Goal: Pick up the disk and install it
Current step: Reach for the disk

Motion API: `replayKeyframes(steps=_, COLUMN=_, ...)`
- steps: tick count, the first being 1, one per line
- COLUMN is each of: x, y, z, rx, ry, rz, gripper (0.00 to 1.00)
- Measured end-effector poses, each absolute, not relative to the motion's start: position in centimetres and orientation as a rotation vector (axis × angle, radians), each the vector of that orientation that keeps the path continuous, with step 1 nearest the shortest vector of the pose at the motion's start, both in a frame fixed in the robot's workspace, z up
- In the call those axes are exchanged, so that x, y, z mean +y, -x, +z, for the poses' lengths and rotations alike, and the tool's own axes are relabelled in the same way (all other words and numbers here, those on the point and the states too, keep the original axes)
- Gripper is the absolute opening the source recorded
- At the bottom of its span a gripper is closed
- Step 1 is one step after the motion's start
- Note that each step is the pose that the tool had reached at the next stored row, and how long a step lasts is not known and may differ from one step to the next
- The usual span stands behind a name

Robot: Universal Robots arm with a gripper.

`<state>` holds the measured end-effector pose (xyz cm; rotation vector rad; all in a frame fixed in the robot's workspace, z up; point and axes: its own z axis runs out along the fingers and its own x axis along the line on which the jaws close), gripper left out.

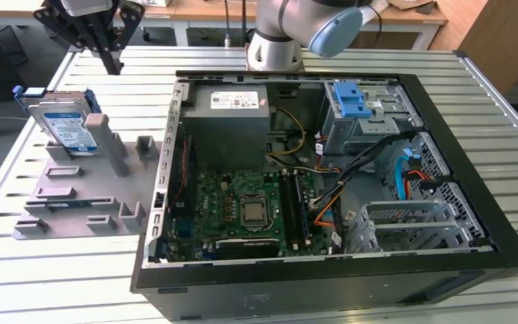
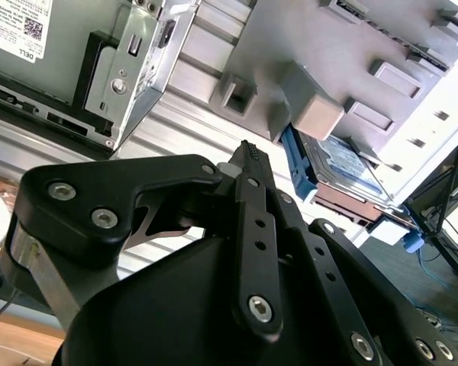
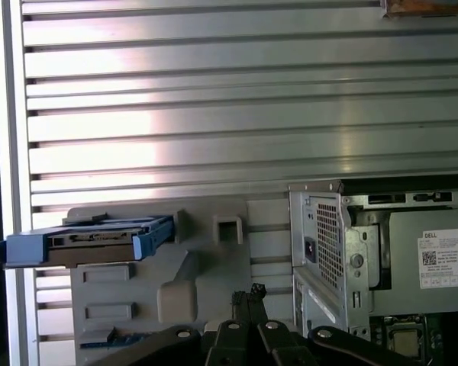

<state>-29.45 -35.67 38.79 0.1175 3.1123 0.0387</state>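
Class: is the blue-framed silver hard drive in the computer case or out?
Out: the silver, blue-framed hard drive stands propped on the grey plastic fixture beside the open black case.

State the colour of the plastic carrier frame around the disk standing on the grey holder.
Blue; the carrier frame shows best in the first wrist view.

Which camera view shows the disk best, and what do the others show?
The exterior view: the disk stands in the grey holder, label and blue frame facing the camera. The first wrist view shows the disk edge-on; the second wrist view shows part of the disk behind the holder.
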Motion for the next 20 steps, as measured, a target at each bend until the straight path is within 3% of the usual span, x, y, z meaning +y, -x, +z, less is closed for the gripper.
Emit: replayKeyframes(steps=20, x=-35.3, y=32.0, z=38.7, rx=3.112, ry=-0.117, rz=0.039, gripper=0.11)
